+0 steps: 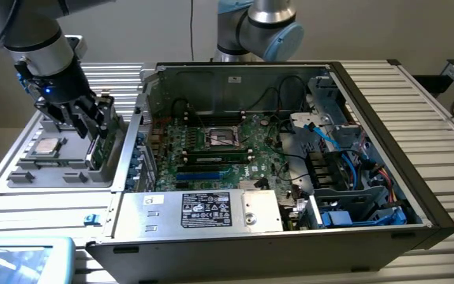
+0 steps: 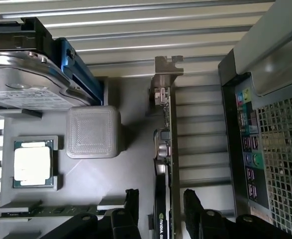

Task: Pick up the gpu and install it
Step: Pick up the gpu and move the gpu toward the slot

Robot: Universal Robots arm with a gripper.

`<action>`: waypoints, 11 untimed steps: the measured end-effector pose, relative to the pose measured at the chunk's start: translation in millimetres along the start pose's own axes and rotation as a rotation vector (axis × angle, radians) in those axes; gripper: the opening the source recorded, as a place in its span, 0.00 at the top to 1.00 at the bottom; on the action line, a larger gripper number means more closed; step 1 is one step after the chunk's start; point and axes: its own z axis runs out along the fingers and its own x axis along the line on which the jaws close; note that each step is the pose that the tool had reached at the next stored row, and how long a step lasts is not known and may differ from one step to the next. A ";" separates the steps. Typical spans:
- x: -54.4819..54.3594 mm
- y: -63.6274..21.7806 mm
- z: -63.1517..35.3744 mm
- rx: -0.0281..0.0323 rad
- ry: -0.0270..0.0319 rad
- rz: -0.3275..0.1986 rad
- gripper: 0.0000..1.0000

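End effector (image 2: 161,195) open, straddling gpu (image 2: 165,124): thin card standing on edge, silver-ended.

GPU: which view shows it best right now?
Wrist view: the gpu stands on edge in the gray tray, bracket and top edge clear, straddled by the open gripper. Exterior view: the gripper covers most of it; a green strip shows.

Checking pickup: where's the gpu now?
The flat green gpu card stands upright in the grey tray, exterior view's left of the black computer case, between fingers of the open tool.
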 end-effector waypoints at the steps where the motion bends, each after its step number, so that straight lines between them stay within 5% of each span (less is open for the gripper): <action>1: -0.6 -0.2 1.8 0.0000 0.0000 0.000 0.51; 11: -2.2 -2.1 19.9 -0.0019 0.0001 0.000 0.51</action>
